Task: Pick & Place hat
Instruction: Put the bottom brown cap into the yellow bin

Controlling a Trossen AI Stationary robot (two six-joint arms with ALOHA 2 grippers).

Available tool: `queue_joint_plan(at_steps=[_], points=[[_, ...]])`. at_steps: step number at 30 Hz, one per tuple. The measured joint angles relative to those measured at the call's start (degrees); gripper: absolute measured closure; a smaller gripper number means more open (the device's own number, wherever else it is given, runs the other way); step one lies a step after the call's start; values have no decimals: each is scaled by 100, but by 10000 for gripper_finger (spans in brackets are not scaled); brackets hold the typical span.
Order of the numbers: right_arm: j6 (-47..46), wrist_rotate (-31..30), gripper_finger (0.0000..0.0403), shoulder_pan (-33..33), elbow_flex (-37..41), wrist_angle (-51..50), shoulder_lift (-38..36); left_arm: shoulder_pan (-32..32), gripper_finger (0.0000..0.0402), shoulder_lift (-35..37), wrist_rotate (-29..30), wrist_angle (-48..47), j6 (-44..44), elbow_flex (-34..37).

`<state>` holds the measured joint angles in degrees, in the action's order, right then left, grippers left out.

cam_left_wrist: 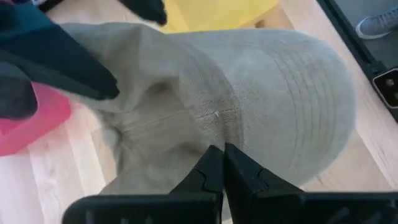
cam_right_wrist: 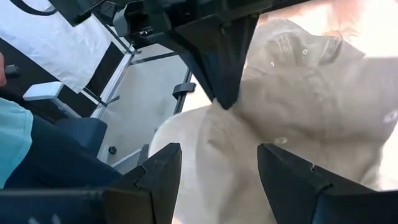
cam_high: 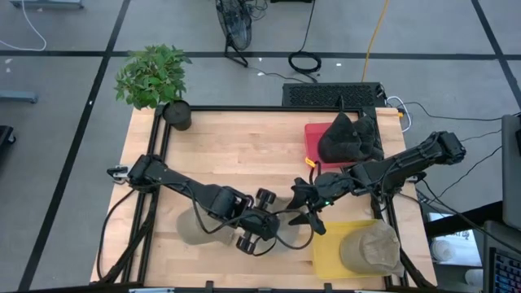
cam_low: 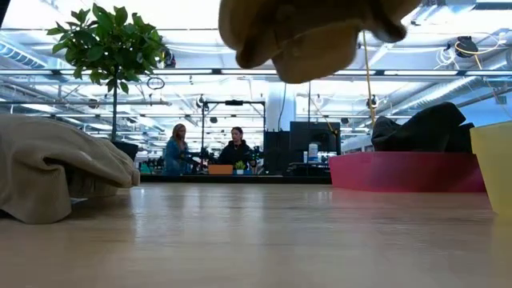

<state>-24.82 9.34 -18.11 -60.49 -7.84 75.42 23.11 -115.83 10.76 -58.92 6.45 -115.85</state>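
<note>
A tan cloth hat (cam_left_wrist: pixel 273 93) hangs in the air, and my left gripper (cam_left_wrist: pixel 222 149) is shut on it. The low view shows that hat (cam_low: pixel 308 32) well above the tabletop. In the high view my left gripper (cam_high: pixel 283 216) reaches over the table's near middle. My right gripper (cam_high: pixel 308 207) faces it from the right, open. In the right wrist view its fingers (cam_right_wrist: pixel 155 180) stand just short of the hanging hat (cam_right_wrist: pixel 298 93). I cannot tell whether they touch it. My left gripper pinches a raised fold of the hat's cloth (cam_left_wrist: pixel 214 134) between its two shut fingers, beside the stitched brim (cam_left_wrist: pixel 311 93). The fingers come slanting down from the table's left. The hat hangs below them, slack and clear of the table.
Another tan hat (cam_high: pixel 195 229) lies on the table under my left arm. A yellow tray (cam_high: pixel 330 256) at the near right holds a tan hat (cam_high: pixel 370 248). A red tray (cam_high: pixel 317 134) at the far right holds a black hat (cam_high: pixel 350 138). A potted plant (cam_high: pixel 155 77) stands at the far left corner.
</note>
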Motion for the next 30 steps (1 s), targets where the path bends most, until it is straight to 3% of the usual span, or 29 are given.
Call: queue_joint_plan(at_steps=[5,17,22,30], points=[[47,34,206,2,2,-7,180,-23,396,-4,-11,-18,107,-153],[-265,836,212,11,0,784,859,-118,397,-4,26,-152,125,-254],[-168,415,269,11,0,875,716,-55,393,-4,32,-142,53,-254],[-87,499,390,43,0,829,638,-48,393,-4,136,-133,52,-254]])
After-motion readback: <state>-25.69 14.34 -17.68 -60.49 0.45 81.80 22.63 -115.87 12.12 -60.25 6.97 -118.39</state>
